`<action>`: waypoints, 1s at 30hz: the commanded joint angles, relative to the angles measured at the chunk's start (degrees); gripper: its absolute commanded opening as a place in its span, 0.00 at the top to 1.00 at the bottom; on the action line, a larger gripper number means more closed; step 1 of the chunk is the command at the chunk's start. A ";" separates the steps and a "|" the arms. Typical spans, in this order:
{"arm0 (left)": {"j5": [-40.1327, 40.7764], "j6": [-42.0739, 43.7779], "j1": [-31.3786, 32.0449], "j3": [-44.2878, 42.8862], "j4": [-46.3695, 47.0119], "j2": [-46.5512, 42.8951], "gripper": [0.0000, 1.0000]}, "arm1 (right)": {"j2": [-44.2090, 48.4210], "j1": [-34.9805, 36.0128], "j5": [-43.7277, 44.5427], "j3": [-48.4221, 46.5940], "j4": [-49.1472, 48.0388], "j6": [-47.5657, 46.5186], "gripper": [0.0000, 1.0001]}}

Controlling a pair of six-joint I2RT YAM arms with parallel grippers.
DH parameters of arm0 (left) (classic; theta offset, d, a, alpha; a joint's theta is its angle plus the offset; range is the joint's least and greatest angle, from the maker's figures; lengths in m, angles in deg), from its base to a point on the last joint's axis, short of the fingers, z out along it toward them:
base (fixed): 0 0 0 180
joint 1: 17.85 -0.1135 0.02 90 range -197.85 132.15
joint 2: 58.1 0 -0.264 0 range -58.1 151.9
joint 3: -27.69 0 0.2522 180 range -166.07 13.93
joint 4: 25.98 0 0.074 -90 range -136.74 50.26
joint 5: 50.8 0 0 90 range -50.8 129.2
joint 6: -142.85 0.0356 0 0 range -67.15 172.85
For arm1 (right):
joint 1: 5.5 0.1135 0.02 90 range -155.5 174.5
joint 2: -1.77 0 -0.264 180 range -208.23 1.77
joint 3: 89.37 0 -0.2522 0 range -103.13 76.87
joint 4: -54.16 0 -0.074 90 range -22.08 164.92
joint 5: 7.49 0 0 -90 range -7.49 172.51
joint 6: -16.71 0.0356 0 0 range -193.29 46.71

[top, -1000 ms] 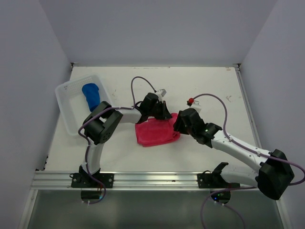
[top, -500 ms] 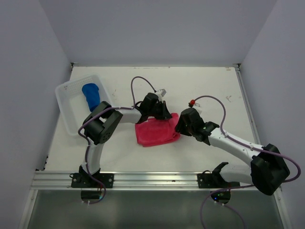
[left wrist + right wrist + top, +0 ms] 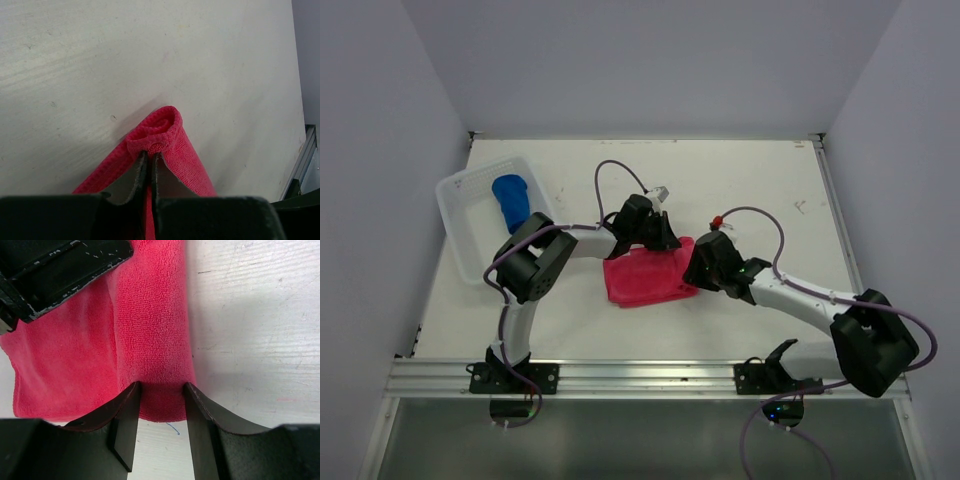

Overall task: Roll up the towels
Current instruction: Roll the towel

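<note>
The pink towel (image 3: 642, 278) lies mid-table, with its right edge turned into a roll (image 3: 152, 315). My left gripper (image 3: 663, 240) is shut on the far end of that roll; in the left wrist view its fingers (image 3: 142, 172) pinch the curled pink towel (image 3: 167, 131). My right gripper (image 3: 697, 268) is still part open around the roll's near end, one finger (image 3: 125, 415) on each side and the cloth between them. The blue towel (image 3: 510, 200) lies rolled in the white basket (image 3: 460, 215) at the far left.
Grey walls close the table in on the left, back and right. An aluminium rail (image 3: 640, 377) runs along the near edge. Both arms' cables (image 3: 610, 175) loop above the table's middle.
My right arm's elbow has swung in toward the table's middle and its gripper has come down against the pink towel. The left gripper and the towel's shape look the same.
</note>
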 commanded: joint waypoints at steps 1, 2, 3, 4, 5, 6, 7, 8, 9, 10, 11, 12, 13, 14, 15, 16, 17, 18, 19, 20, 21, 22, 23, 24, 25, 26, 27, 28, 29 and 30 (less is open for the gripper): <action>3.23 2.96 -0.66 1.00 -1.90 -1.80 1.00 | -0.97 -0.16 -1.30 1.53 -0.78 -0.96 0.55; 3.15 2.96 -0.66 0.91 -1.98 -1.97 1.00 | -1.06 -0.16 -1.38 1.88 -1.13 -1.05 0.55; 3.14 2.96 -0.66 0.65 -2.16 -2.06 1.00 | -1.06 -0.16 -1.82 2.41 -1.65 -1.40 0.54; 3.14 2.96 -0.66 0.47 -2.33 -2.06 1.00 | -1.32 -0.16 -2.00 2.50 -2.09 -1.49 0.53; 3.06 2.96 -0.66 0.38 -2.33 -2.24 1.00 | -1.59 -0.16 -2.09 2.59 -2.45 -1.93 0.53; 2.97 2.87 -0.75 0.38 -2.33 -2.33 1.00 | -1.76 -0.16 -2.26 2.59 -2.54 -2.19 0.52; 2.88 2.87 -0.75 0.21 -2.42 -2.41 1.00 | -2.03 -0.25 -2.61 2.68 -2.88 -2.45 0.51; 2.88 2.87 -0.66 0.03 -2.60 -2.41 1.00 | -2.46 -0.16 -2.70 2.76 -3.15 -3.07 0.51; 2.79 2.87 -0.75 -0.14 -2.77 -2.41 1.00 | -2.82 -0.16 -2.88 2.85 -3.85 -3.51 0.51; 2.71 2.87 -0.66 -0.32 -2.86 -2.41 1.00 | -3.08 -0.07 -2.97 2.76 -4.03 -3.69 0.51; 2.71 2.78 -0.66 -0.32 -2.86 -2.41 1.00 | -3.87 -0.16 -3.23 2.68 -4.47 -4.47 0.51; 2.71 2.78 -0.75 -0.41 -2.86 -2.50 1.00 | -4.40 -0.16 -3.32 2.50 -4.64 -4.91 0.51; 2.53 2.70 -0.66 -0.41 -2.86 -2.50 1.00 | -4.92 -0.07 -3.67 2.41 -4.73 -5.27 0.52; 2.44 2.70 -0.75 -0.41 -2.86 -2.50 1.00 | -5.54 0.01 -3.93 2.24 -5.08 -5.88 0.53; 2.53 2.70 -0.66 -0.41 -2.86 -2.50 1.00 | -6.94 -0.07 -4.11 2.06 -5.17 -6.23 0.54; 2.44 2.70 -0.75 -0.41 -2.95 -2.50 1.00 | -7.39 -0.07 -4.28 1.97 -5.09 -6.41 0.56; 2.53 2.70 -0.66 -0.49 -3.04 -2.50 1.00 | -8.00 -0.07 -4.46 1.97 -5.17 -6.76 0.60; 2.36 2.70 -0.66 -0.50 -3.12 -2.59 1.00 | -8.79 0.01 -4.46 1.97 -5.17 -6.94 0.63; 2.35 2.70 -0.75 -0.50 -3.21 -2.59 1.00 | -9.06 0.10 -4.37 1.97 -5.26 -7.03 0.65; 2.35 2.70 -0.66 -0.50 -3.30 -2.76 1.00 | -9.15 0.19 -3.76 2.15 -5.26 -7.38 0.68; 2.35 2.70 -0.66 -0.50 -3.30 -2.94 1.00 | -9.06 0.28 -3.41 2.32 -5.09 -7.64 0.74; 2.35 2.52 -0.75 -0.50 -3.39 -3.29 1.00 | -8.97 0.37 -3.06 2.41 -5.09 -7.90 0.78; 2.27 2.43 -0.66 -0.58 -3.48 -3.47 1.00 | -8.71 0.63 -2.01 2.50 -4.65 -8.52 0.84; 2.18 2.34 -0.75 -0.67 -3.56 -3.64 1.00 | -8.53 0.80 -1.65 2.50 -4.47 -8.78 0.86; 2.09 2.08 -0.75 -0.67 -3.65 -4.17 1.00 | -8.01 0.89 -0.95 2.50 -4.30 -9.13 0.89; 2.09 1.91 -0.75 -0.67 -3.74 -4.43 1.00 | -7.66 1.33 -0.42 2.50 -3.51 -9.75 0.92; 1.83 1.73 -0.66 -0.85 -3.74 -4.70 1.00 | -7.39 1.51 0.63 2.41 -3.24 -10.10 0.93; 1.74 1.55 -0.84 -0.93 -4.09 -5.22 1.00 | -7.13 1.68 1.16 2.24 -2.89 -10.54 0.97; 1.74 1.12 -0.75 -1.02 -4.27 -5.40 1.00 | -6.69 2.12 1.77 2.06 -1.67 -11.24 0.99; 1.39 1.03 -0.84 -1.20 -4.36 -5.66 1.00 | -6.60 2.39 2.74 1.71 -1.14 -11.59 1.00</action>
